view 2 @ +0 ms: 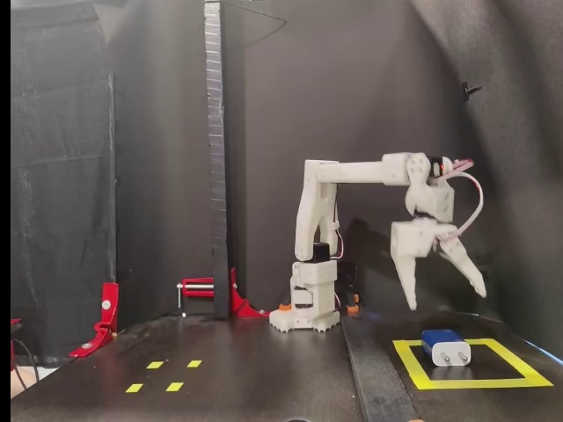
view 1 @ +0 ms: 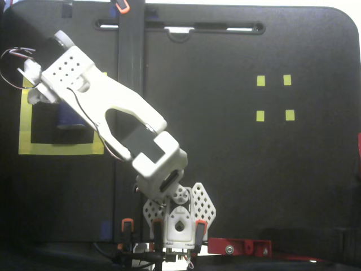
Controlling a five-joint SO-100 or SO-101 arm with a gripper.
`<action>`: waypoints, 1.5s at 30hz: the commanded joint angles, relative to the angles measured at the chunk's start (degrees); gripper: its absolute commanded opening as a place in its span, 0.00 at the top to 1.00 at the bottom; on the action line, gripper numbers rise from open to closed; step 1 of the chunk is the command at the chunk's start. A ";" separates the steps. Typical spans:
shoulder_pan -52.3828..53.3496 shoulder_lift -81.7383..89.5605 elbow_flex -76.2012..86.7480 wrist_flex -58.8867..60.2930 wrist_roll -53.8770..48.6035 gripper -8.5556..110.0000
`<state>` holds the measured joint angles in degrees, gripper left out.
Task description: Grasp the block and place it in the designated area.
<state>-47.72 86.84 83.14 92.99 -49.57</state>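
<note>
The dark blue block (view 2: 445, 346) lies on the black surface inside the yellow tape square, the designated area (view 2: 471, 381), with its two prongs toward the camera in the side fixed view. From above, the block (view 1: 69, 116) shows partly under the white arm, within the designated area (view 1: 59, 148). My gripper (view 2: 443, 299) hangs well above the block, open, with nothing between its fingers. In the top-down fixed view the gripper's fingers are hidden under the wrist (view 1: 62, 76).
Four tiny yellow tape squares (view 1: 274, 97) sit at the right of the mat. A black upright post (view 2: 215, 158) stands left of the arm base (view 2: 308, 308). Red clamps (view 2: 207, 294) hold the mat's edge.
</note>
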 commanded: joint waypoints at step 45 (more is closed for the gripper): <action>2.20 2.81 -7.91 4.13 -0.97 0.93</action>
<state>-45.70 87.54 77.34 97.38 -51.33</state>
